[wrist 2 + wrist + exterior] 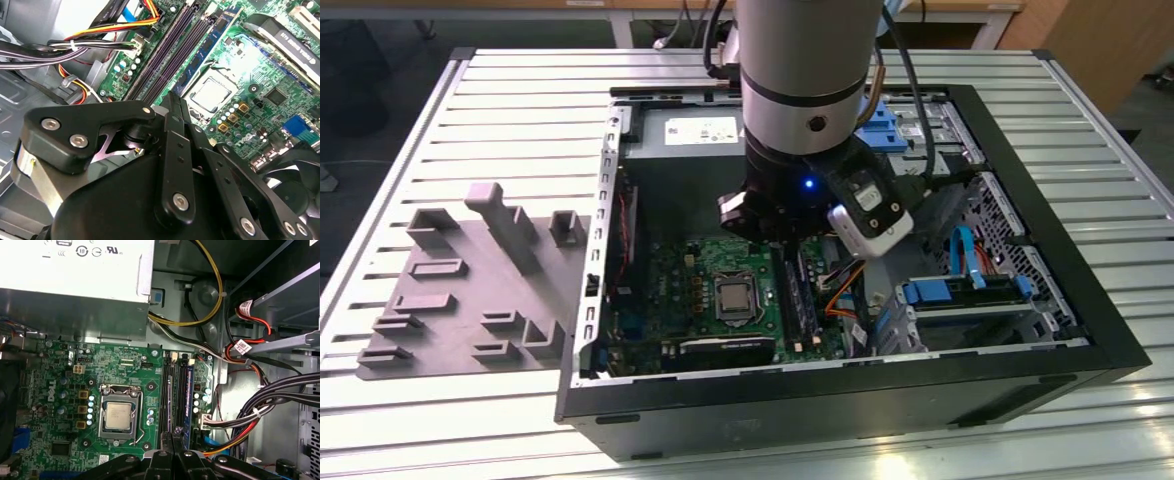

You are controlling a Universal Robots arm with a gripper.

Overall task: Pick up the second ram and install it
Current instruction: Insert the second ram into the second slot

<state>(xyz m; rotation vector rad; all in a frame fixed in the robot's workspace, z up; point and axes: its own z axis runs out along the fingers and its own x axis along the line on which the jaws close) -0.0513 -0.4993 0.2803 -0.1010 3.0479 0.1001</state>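
Note:
My gripper (775, 228) hangs inside the open computer case (854, 405), low over the green motherboard (680, 290). Its black fingers (171, 105) are shut together with nothing showing between them. In both wrist views the fingertips (172, 436) sit just over one end of the memory slots (167, 390). Dark narrow sticks (798, 300) stand edge-up in those slots (165, 50), next to the processor socket (119, 415). Which of them is the second ram I cannot tell. On the exterior view's left, the grey holder tray (467, 290) carries no stick.
The power supply (75, 270) lies past the board's far end. Bundled cables (260, 415) run close beside the slots. Blue drive bays (961, 290) fill the case on the exterior view's right. A black fan (295, 190) sits near the gripper. The case rests on a ribbed metal table (480, 100).

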